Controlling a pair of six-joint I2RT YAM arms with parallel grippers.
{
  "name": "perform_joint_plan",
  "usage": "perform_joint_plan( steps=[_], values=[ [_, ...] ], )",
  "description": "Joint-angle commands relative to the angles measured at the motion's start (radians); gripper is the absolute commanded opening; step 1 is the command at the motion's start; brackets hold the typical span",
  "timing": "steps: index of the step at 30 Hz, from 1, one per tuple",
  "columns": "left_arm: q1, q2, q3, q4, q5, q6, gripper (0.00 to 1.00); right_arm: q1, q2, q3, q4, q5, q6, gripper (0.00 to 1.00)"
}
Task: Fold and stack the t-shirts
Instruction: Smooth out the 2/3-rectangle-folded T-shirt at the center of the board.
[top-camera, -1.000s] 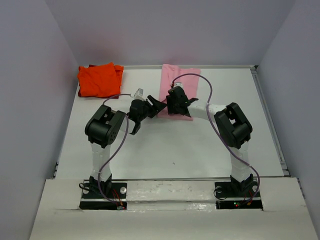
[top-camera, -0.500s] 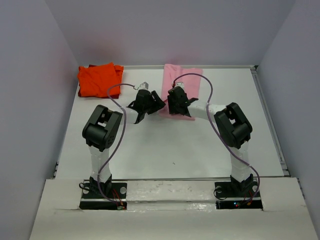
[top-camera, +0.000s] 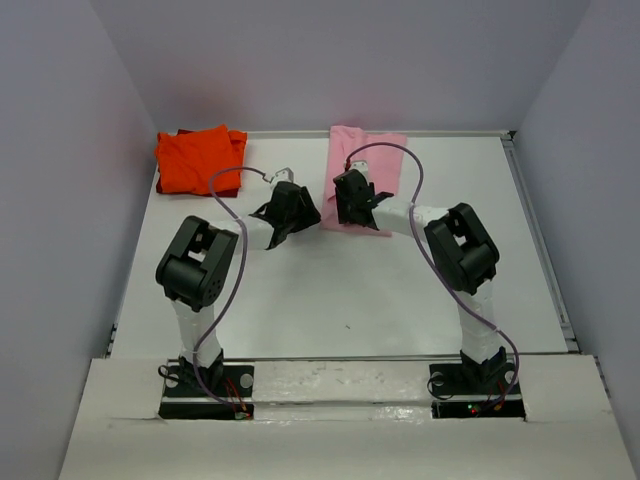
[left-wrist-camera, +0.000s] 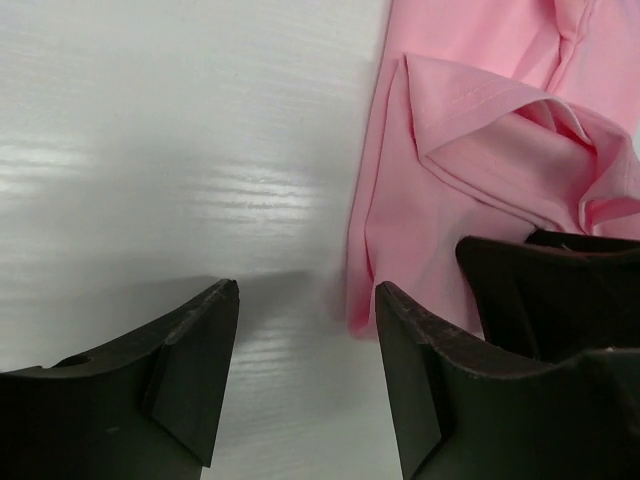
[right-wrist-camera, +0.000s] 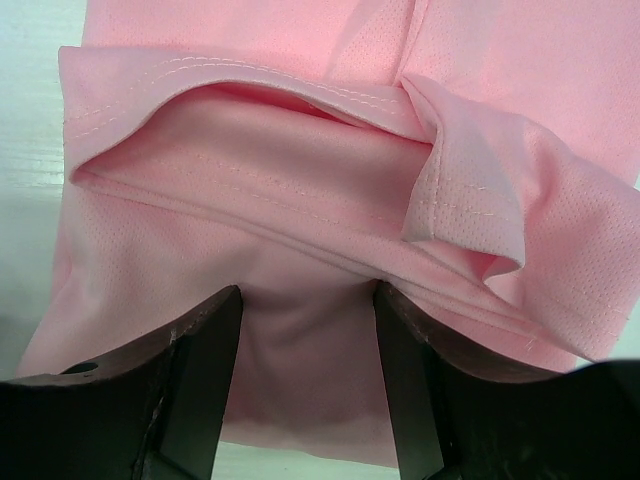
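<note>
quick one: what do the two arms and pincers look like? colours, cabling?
The left arm and right arm match: white links, bulky black joint housings, black base plates. A thin purple cable loops along each. The left pincer and right pincer have matte black, wedge-shaped fingers.

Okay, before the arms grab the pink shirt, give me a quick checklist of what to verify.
1. Left gripper open and empty: ok.
2. Right gripper open and empty: ok, jaws apart over pink cloth.
3. Left gripper lined up over the pink t-shirt: not ok, mostly over bare table beside the shirt's near corner.
4. Shirt lying flat: not ok, a hem and a sleeve are folded over and bunched.
5. Orange t-shirt out of the way: ok, far left corner, apart from both arms.
6. Grippers clear of each other: ok, close but apart.
</note>
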Motion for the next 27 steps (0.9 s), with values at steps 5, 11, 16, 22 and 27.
perform_joint_plan(
  steps=[5,11,16,22,27],
  values=[
    [-0.005,-0.207,0.025,0.032,-0.043,-0.004,0.66,-0.006,-0.015,0.006,-0.007,0.004,0.017,0.61],
    [0.006,-0.146,0.030,0.181,0.101,-0.085,0.66,-0.006,-0.029,-0.010,-0.009,-0.006,0.020,0.61],
    [0.013,-0.040,-0.023,0.368,0.192,-0.209,0.66,-0.006,-0.037,-0.026,-0.009,0.004,0.023,0.61],
    [0.033,0.095,-0.140,0.686,0.322,-0.396,0.66,-0.006,-0.037,-0.045,-0.009,0.007,0.020,0.61],
    [0.036,0.159,-0.165,0.838,0.367,-0.459,0.65,-0.006,-0.034,-0.059,-0.009,0.001,0.014,0.61]
  ],
)
